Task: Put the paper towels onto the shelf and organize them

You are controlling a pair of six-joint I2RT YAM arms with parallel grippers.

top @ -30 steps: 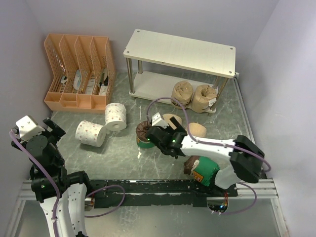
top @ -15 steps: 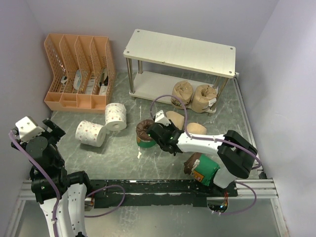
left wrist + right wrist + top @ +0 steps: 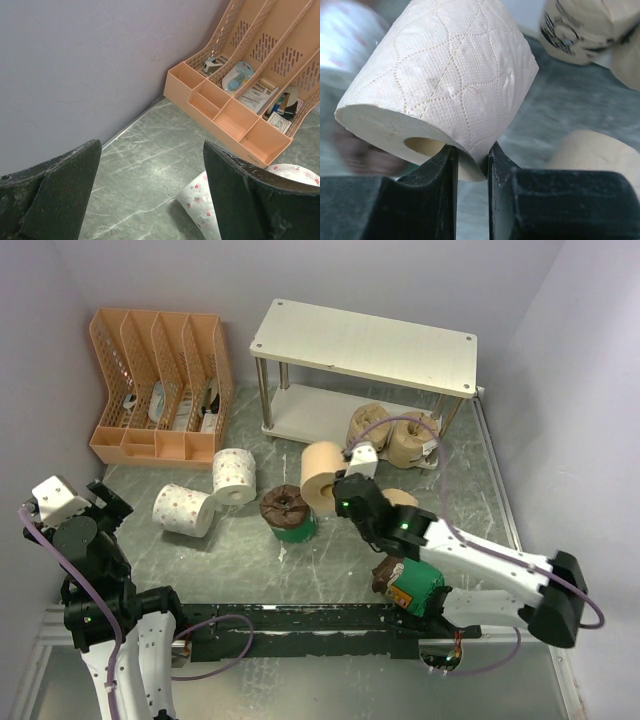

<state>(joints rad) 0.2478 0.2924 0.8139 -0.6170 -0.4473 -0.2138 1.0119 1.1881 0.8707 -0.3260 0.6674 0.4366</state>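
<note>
Beige embossed roll, hollow core showing, pinched by right hand

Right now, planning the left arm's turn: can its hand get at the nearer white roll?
Probably yes. The left hand is open and empty, and the white roll lies on the table close beside it with nothing between; the orange organizer stands farther back.

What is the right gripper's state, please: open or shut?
The right gripper is shut on the beige paper towel roll; its fingers pinch the roll's lower edge.
</note>
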